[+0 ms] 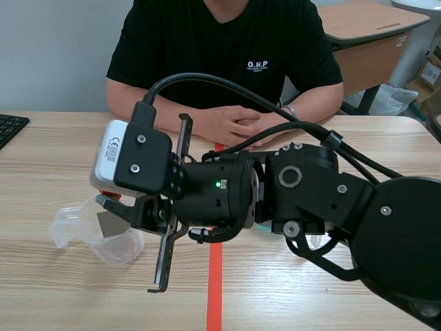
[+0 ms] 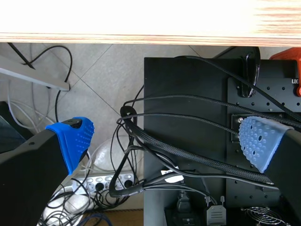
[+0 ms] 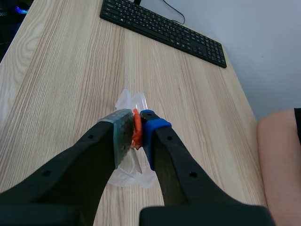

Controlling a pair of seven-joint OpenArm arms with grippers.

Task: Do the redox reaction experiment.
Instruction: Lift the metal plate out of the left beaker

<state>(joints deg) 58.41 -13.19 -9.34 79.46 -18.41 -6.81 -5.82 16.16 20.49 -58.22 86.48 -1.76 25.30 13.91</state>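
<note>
A clear plastic beaker (image 1: pixel 103 238) stands on the wooden table (image 1: pixel 55 289) at the left. My right arm comes in from the right and crosses the middle, so its gripper (image 1: pixel 114 210) hangs over the beaker's mouth. In the right wrist view, the right gripper (image 3: pixel 137 117) is shut on a small orange-red object (image 3: pixel 137 134), with the beaker (image 3: pixel 129 100) just below and ahead of the fingertips. My left gripper (image 2: pixel 164 139) is open and holds nothing. It hangs below the table edge (image 2: pixel 150 35), facing cables and a black cabinet (image 2: pixel 188 94).
A person sits across the table with clasped hands (image 1: pixel 238 124) resting near the middle. A black keyboard (image 1: pixel 10 127) lies at the far left edge; the right wrist view shows this keyboard (image 3: pixel 164 30) beyond the beaker. An orange-red tape line (image 1: pixel 215 289) runs down the table's middle.
</note>
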